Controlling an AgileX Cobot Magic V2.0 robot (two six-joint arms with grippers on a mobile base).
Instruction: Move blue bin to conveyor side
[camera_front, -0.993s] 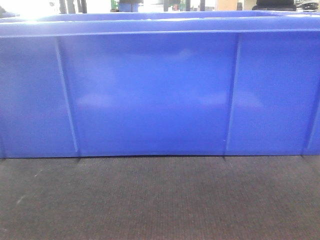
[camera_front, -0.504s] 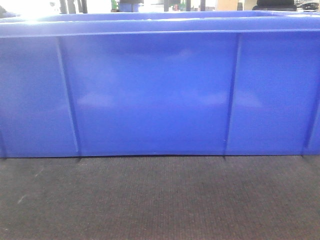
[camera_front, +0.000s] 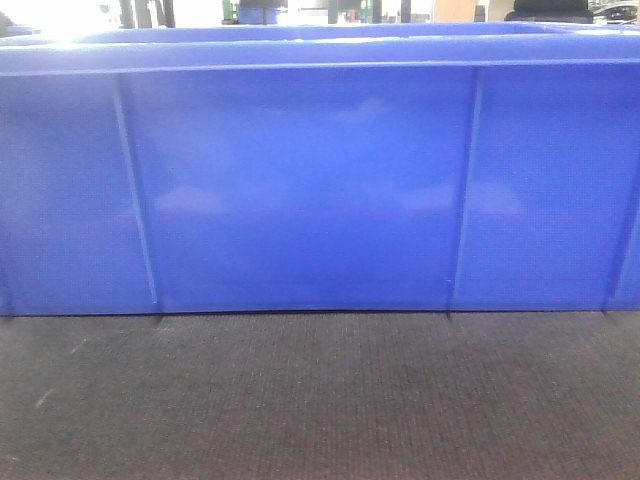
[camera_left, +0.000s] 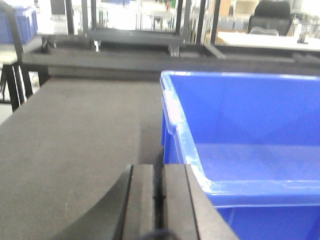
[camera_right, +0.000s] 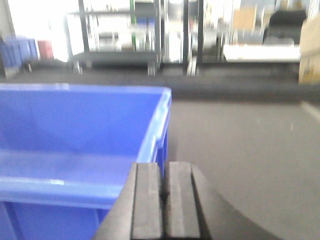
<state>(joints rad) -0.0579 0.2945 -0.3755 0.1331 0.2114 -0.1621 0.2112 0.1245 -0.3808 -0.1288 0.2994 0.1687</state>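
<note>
Resting on the belt, the blue bin sits between our left claw and right claw, both pressed together

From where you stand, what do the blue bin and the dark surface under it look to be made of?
The blue bin looks like glossy moulded plastic: soft reflections and thin ribs on its wall. The dark surface looks like matte woven fabric or rubber belting, judging by its fine grid texture.

blue bin ends cropped by front view, background racks blurred

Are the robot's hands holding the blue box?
No. Both grippers, left and right, are shut on nothing, beside the bin's near corners.
</note>
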